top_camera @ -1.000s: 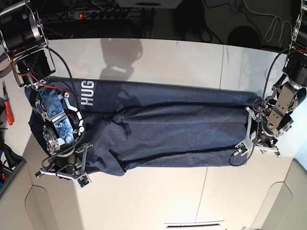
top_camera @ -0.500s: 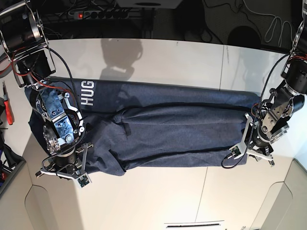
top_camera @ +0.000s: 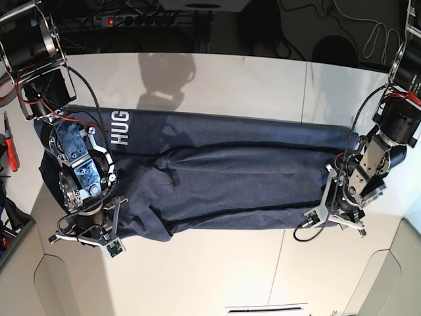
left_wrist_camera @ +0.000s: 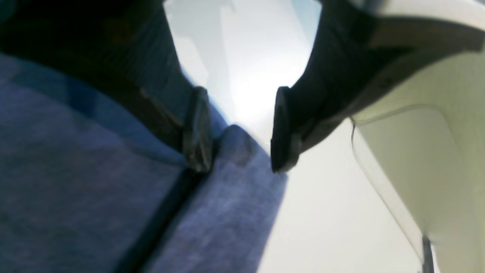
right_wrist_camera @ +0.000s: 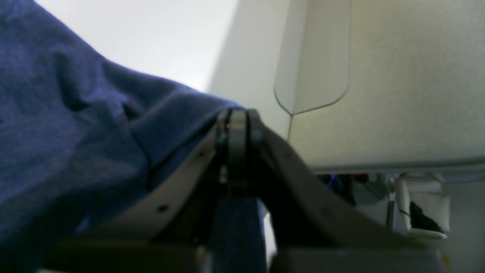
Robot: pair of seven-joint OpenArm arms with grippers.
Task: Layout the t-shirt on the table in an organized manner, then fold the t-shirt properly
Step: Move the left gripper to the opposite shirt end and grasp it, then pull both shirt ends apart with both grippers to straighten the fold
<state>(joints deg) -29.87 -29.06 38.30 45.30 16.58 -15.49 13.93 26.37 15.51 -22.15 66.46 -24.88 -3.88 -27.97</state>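
- While we hold over it, the table (top_camera: 217,82) is the biggest thing here, a wide white top with a thin dark seam, its far edge bare and its near edge bare too.
- Next down in size, the t-shirt (top_camera: 223,184) lies in a long band across the middle of the table, running from our right-arm side to our left-arm side, with white lettering showing at the right-arm end.
- We judge it only partly laid out: a ridge and creases run along the band, and the right-arm end is bunched up.
- Handling, as we read it: soft, light, limp cloth that will sag and drag rather than hold a shape, so it wants a pinch at a hem or corner on each end, lifted together and kept taut.
- Our right gripper (right_wrist_camera: 238,125) has its fingers pressed together, and in the right wrist view a strip of navy cloth runs between them, so we are clamped on the t-shirt near the table's near corner on that side.
- Our left gripper (left_wrist_camera: 237,131) stands with its fingers well apart at the other end of the band; a corner of the cloth sits between them, not pinched.
- One left pad (left_wrist_camera: 197,129) rests at or just above the cloth; we cannot tell which.
- Risk, in our judgement: close on a single thin layer and it may slip free.
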